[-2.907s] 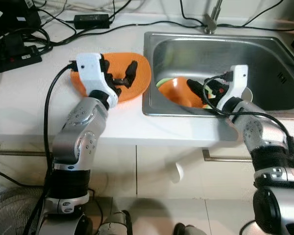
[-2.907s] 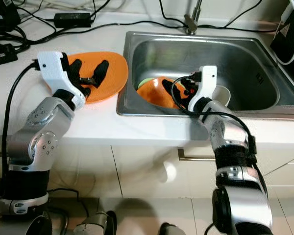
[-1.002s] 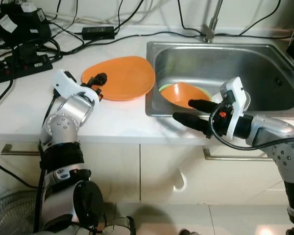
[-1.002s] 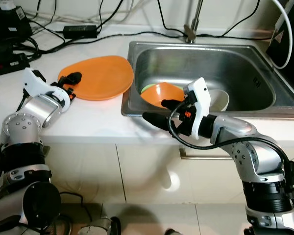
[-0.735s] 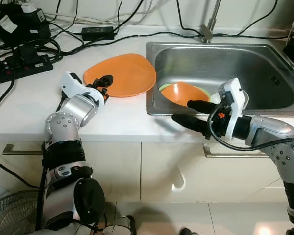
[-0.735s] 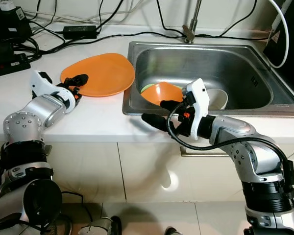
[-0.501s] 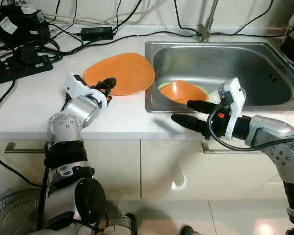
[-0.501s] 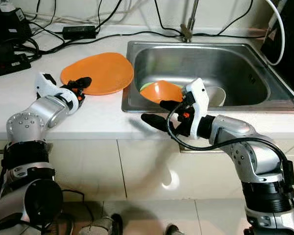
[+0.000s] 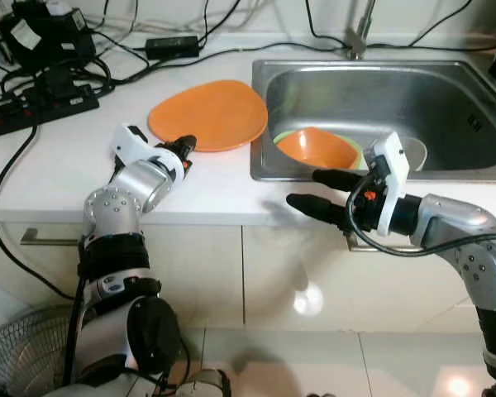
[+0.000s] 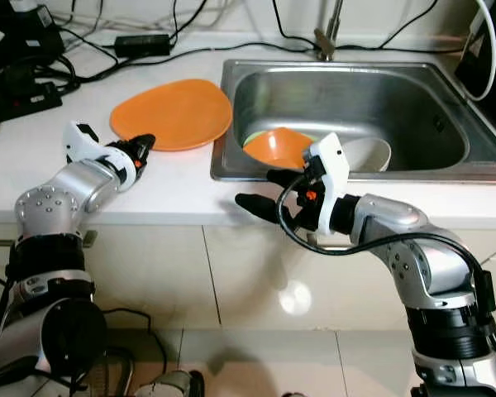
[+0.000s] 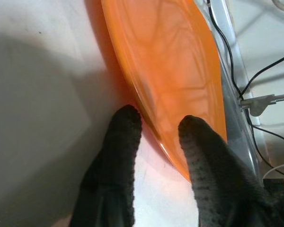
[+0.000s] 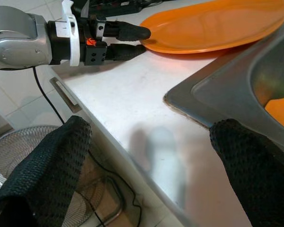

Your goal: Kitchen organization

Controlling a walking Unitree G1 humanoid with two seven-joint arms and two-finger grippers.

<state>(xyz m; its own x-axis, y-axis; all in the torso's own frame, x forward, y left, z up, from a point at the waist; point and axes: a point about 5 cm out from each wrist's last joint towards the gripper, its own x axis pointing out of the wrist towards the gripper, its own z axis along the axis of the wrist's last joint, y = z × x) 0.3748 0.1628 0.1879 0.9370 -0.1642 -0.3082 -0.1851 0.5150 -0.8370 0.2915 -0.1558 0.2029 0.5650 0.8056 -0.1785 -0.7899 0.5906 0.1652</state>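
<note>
Left wrist view: orange plate [image 11: 180, 75] is cropped at the frame edge; left end effector [image 11: 156, 124] fingers sit slightly parted at the plate's near rim, one tip over the rim, one against the worktop [image 11: 33, 94], and whether they pinch it is unclear. Plate lies flat on the white worktop beside the sink [image 9: 380, 91]. Right end effector [image 9: 318, 188] hovers off the worktop's front edge, fingers wide apart, empty. Orange bowl [image 9: 314, 147] sits in the sink, partly hiding a green dish [image 9: 279, 137].
</note>
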